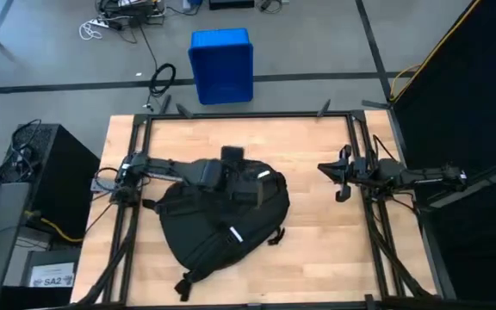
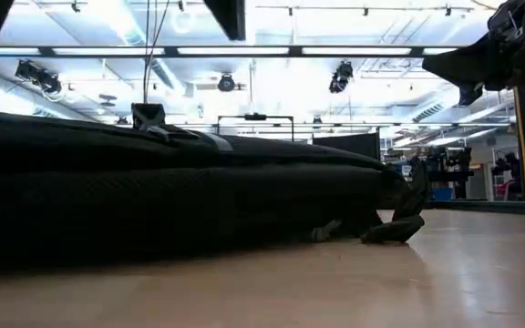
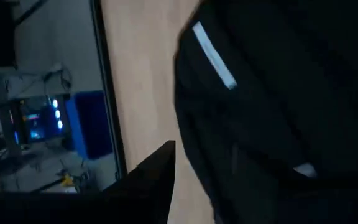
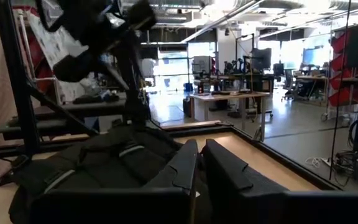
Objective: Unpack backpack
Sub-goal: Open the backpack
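The black backpack point(image 1: 222, 220) lies flat on the wooden table, left of centre, with white reflective stripes point(image 3: 215, 55) on its upper side. It fills the left of the low view as a backpack point(image 2: 153, 191), and a loose strap point(image 2: 395, 228) trails onto the wood. My left gripper point(image 1: 241, 182) hovers over or on the backpack's far part; against the black fabric its state does not show. My right gripper point(image 4: 199, 168) waits shut at the table's right side, well above the wood, facing the backpack point(image 4: 104, 162) and touching nothing.
A blue bin point(image 1: 221, 65) stands on the floor beyond the far edge. Black frame rails point(image 1: 248, 114) run along the table's far edge and both sides. A black box point(image 1: 54, 172) sits off the left side. Bare wood point(image 1: 325, 241) lies between the backpack and the right arm.
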